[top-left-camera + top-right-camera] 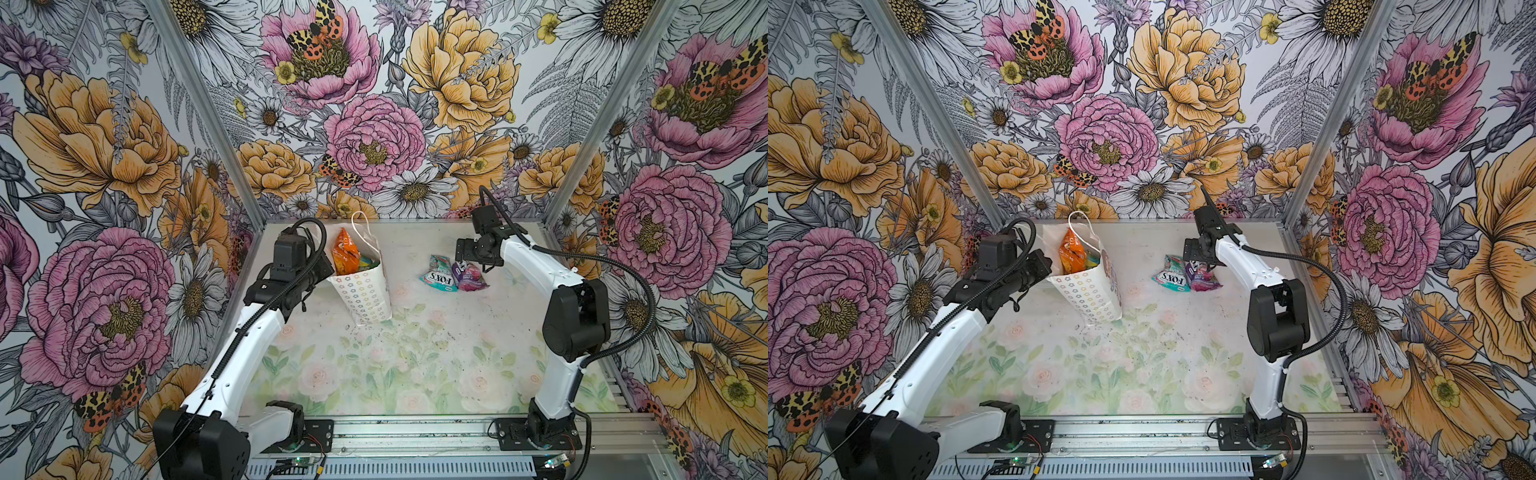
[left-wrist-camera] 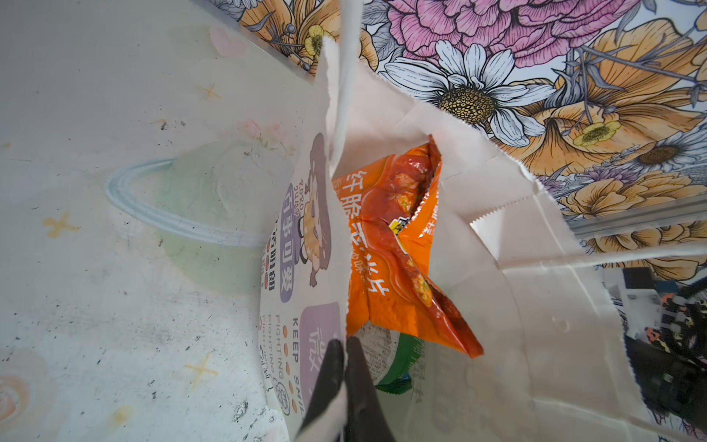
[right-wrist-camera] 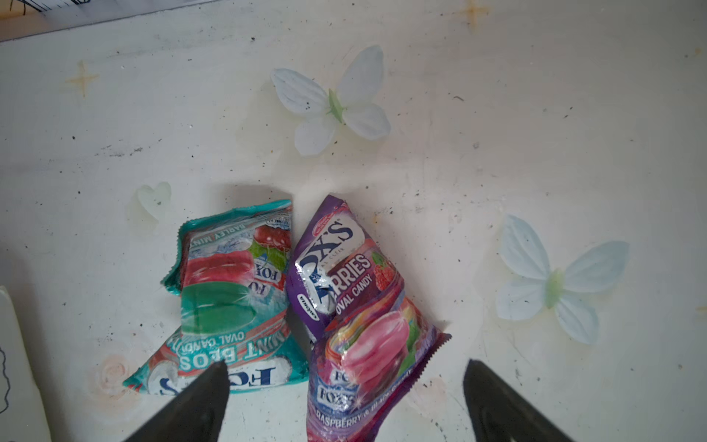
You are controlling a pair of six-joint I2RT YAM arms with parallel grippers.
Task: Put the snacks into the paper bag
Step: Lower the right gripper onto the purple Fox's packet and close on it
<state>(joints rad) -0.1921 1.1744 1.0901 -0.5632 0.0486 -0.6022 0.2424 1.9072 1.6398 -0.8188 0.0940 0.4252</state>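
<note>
The white paper bag (image 1: 368,297) (image 1: 1094,297) stands at the back left of the table, mouth open. My left gripper (image 2: 345,346) (image 1: 326,272) is shut on the bag's printed front wall (image 2: 306,237) near the rim. An orange snack (image 2: 394,245) (image 1: 345,249) sticks up out of the bag above a green packet (image 2: 401,363). A teal packet (image 3: 229,302) (image 1: 438,274) and a purple packet (image 3: 359,306) (image 1: 471,278) lie side by side on the table at the back right. My right gripper (image 3: 344,375) (image 1: 465,259) hangs open just over them, its fingers on either side of the purple packet's lower end.
The table mat (image 1: 415,365) carries faint printed flowers and butterflies (image 3: 333,103). Floral walls close in the back and both sides, with metal posts at the corners (image 1: 582,166). A metal rail (image 1: 415,436) with both arm bases runs along the front edge.
</note>
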